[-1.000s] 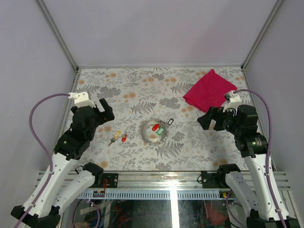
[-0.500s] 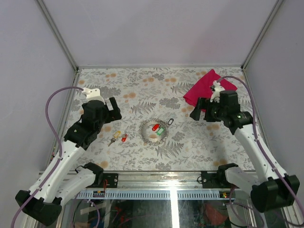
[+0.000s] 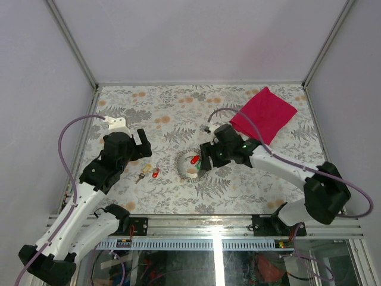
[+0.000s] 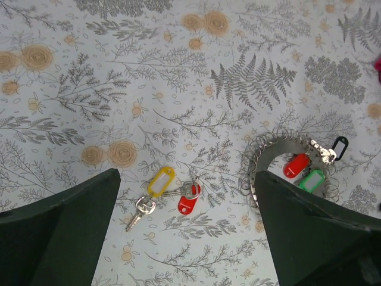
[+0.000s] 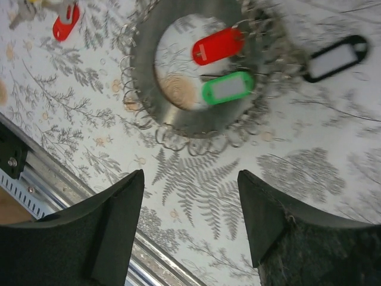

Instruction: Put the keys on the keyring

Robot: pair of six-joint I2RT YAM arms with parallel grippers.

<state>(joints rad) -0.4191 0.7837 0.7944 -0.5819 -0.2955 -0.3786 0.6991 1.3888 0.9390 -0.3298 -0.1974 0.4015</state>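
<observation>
Light, thin keys, flat on the surface: likely slippery.
Pinch a coloured head edgewise; your left claw is released, empty, your right claw closing.

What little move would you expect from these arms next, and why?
Probably lower the right gripper onto the round wire keyring with red and green tags. Its jaws are closing, still empty, above it; it lies loose on the floral cloth, apart from the two small metal keys near the left gripper.

white-shelled arms, black joints, looping purple cables, dark blunt pincer fingers.
</observation>
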